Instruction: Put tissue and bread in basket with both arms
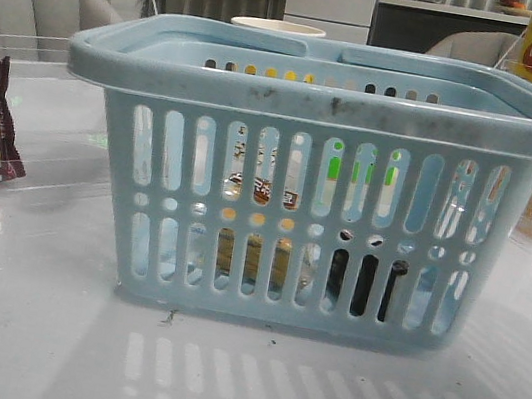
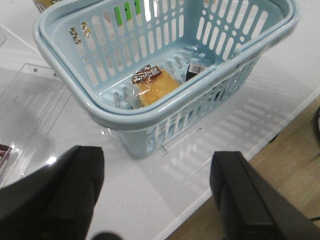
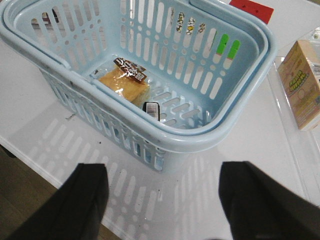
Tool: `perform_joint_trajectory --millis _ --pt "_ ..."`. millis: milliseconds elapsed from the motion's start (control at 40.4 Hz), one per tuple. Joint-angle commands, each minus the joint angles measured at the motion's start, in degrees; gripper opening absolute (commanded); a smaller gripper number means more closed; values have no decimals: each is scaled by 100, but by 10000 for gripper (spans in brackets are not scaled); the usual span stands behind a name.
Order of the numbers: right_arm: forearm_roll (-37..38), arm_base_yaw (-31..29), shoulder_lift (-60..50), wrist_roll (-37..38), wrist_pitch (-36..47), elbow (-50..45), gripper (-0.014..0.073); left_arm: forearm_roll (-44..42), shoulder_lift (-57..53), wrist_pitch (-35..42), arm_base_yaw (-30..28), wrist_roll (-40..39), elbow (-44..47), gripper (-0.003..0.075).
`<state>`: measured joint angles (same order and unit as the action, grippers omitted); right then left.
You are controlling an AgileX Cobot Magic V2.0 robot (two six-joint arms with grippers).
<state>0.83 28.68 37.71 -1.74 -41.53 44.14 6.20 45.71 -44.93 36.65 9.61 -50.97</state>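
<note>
White table (image 1: 24, 323); bread (image 2: 154, 86) inside basket (image 1: 333, 94)

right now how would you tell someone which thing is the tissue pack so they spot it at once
Start at the big pale blue basket in the middle of the white table and look down at its floor. Two things lie there: the tan-yellow bread in clear wrap, and beside it the tissue. The tissue is the smaller, black one with a white barcode label.
</note>
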Motion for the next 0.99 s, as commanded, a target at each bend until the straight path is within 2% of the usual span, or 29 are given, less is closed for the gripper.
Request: perform_joint_trajectory --millis 0,273,372,471,620,743,843,966 --pt "64 13 -22 -42 360 146 570 31 -488 446 15 -93 236 507" --pt "75 13 -22 -42 -30 146 570 31 -1071 520 15 -93 776 505" --pt "184 13 -22 -46 -132 142 561 31 -1071 530 15 -93 799 448" --pt "222 13 -22 -46 -239 142 468 31 -1071 540 15 -93 799 358" --pt "222 13 -22 -46 -313 142 241 31 -1071 540 15 -93 799 233" --pt "222 13 -22 -46 -318 142 108 31 -1071 540 15 -93 799 148" --pt "222 13 -22 -46 -318 142 55 31 -1071 540 15 -93 799 92" --pt "222 13 -22 -46 -318 142 55 31 -1071 540 15 -93 799 91"
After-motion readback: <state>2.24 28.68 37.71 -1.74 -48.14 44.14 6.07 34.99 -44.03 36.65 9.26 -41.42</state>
